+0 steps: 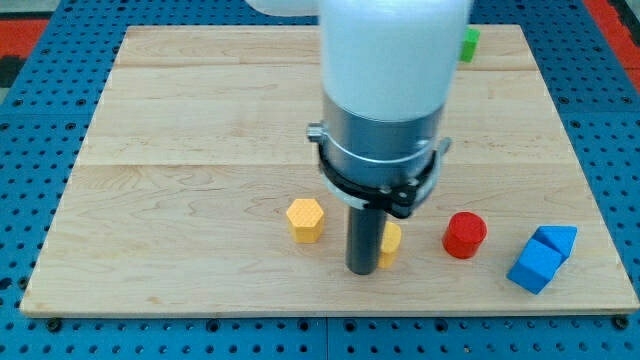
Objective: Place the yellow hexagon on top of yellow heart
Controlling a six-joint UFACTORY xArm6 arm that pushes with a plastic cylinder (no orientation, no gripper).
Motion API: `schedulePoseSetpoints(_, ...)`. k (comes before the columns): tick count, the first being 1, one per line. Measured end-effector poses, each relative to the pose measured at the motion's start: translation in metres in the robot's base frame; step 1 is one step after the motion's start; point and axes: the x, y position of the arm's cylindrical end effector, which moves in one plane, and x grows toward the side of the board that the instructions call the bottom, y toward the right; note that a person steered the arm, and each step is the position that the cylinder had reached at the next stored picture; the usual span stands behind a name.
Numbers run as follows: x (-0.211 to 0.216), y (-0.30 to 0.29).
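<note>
In the camera view, my tip [361, 270], a bare rod with no end effector jaws to open or close, stands touching the half-hidden yellow heart [391, 242]. The yellow hexagon [305, 220] sits just beside it toward the view's left on the tabletop [180, 120]. Any push from here risks sliding the heart toward the red cylinder [464, 235], widening the gap.

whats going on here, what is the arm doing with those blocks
The arm's rod stands near the board's bottom edge, with my tip between the yellow hexagon, just to the view's left, and a yellow block on its right, partly hidden by the rod, likely the heart. The two yellow pieces lie apart. A red cylinder and two blue blocks sit further right; a green block shows at the top.
</note>
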Motion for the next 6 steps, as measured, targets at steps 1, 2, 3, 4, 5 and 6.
schedulePoseSetpoints(1,0.029,-0.042)
schedulePoseSetpoints(2,-0.02,-0.136)
schedulePoseSetpoints(3,-0.055,-0.142)
schedulePoseSetpoints(4,-0.055,-0.051)
schedulePoseSetpoints(5,-0.05,0.023)
schedulePoseSetpoints(6,-0.041,0.046)
